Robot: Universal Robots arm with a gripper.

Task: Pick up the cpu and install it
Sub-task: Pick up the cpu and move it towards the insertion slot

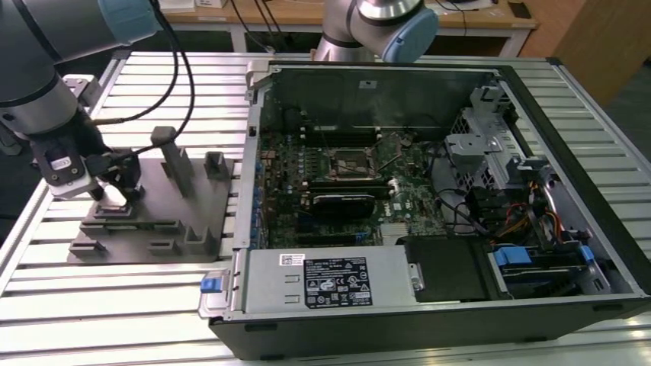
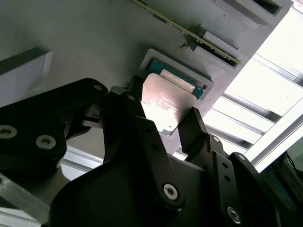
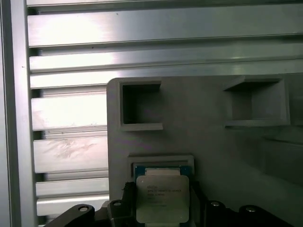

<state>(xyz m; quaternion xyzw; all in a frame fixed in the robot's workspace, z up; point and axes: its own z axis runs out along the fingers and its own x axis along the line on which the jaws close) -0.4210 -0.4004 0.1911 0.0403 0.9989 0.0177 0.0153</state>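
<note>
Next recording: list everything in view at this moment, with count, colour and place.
slatted aluminium table: one, silver, under everything.
grey plastic fixture plate: one, grey, raised blocks on it, on the table at the exterior view's left.
silvery flat square cpu: one, silver, held just off its recess in the plate.
black open computer case: one, black, beside the plate, at the exterior view's right.
dark green motherboard: one, inside the case.
black square socket frame: one, mid-motherboard.
silver power supply box: one, in the case's near corner.
robot arm: two, grey with blue caps, one over the plate, one behind the case.
black gripper: one, shut on the cpu.
</note>
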